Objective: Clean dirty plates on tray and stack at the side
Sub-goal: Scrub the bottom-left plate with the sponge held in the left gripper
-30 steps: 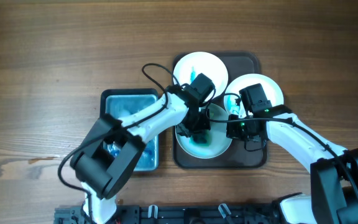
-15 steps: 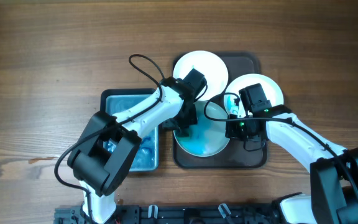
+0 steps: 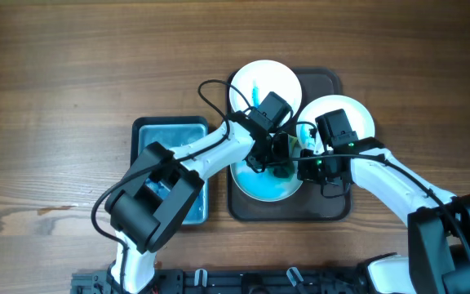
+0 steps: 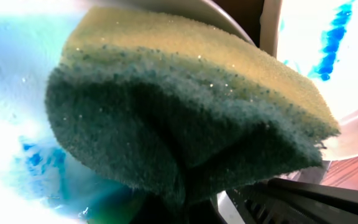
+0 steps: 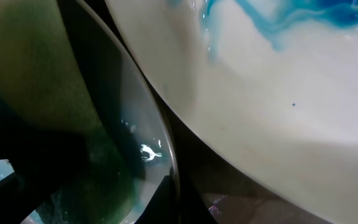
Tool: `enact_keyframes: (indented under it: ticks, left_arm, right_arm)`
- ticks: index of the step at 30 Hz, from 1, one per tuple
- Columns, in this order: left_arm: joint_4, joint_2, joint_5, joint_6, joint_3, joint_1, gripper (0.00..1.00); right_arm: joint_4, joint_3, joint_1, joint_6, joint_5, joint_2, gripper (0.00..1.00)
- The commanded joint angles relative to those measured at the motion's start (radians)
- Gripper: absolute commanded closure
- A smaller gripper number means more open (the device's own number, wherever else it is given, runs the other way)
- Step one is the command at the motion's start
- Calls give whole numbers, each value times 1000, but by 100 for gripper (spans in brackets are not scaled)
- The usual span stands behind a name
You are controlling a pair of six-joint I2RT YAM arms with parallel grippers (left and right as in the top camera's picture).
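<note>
Brown wood-grain table (image 3: 55, 65), evenly lit, pale scuff (image 3: 49, 210) near left edge, black rail (image 3: 219, 282) along bottom

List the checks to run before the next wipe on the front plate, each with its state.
1. Grip of the left tool on the sponge: ok, the sponge fills the left wrist view.
2. Surface of the front plate: not ok, blue film across it.
3. Hold of the right tool on that plate: ok, its grip is shut on the rim.
4. State of the far plate and the right plate: not ok, blue smears.
5. Seat of the right plate on the tray: not ok, it overhangs the right rim.
</note>
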Motion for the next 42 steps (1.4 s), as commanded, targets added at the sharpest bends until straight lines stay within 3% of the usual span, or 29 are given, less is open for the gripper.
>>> enact_keyframes:
  ticks: [1, 10, 13, 18, 22, 26, 36, 42]
  left_arm:
    - [-42, 26, -47, -14, -12, -1, 96]
    - [-374, 25, -502, 24, -10, 66, 96]
    - [-429, 25, -558, 24, 5, 82, 96]
    - [-379, 25, -492, 24, 14, 97, 96]
    - [-253, 26, -285, 15, 14, 96, 96]
    - [-137, 26, -157, -90, 10, 84, 95]
    - [100, 26, -100, -120, 8, -53, 90]
    - [140, 28, -140, -145, 8, -63, 89]
  right_arm:
    - [-8, -5, -4, -4, 60, 26, 96]
    - [-8, -5, -4, -4, 60, 26, 96]
    - [-9, -5, -4, -4, 60, 26, 96]
    - [-9, -5, -4, -4, 60, 26, 96]
    - [-10, -5, -4, -5, 60, 26, 96]
    - [-10, -5, -4, -5, 60, 26, 96]
    - [-21, -5, -4, -8, 60, 26, 96]
    - [-21, -5, -4, -8, 60, 26, 96]
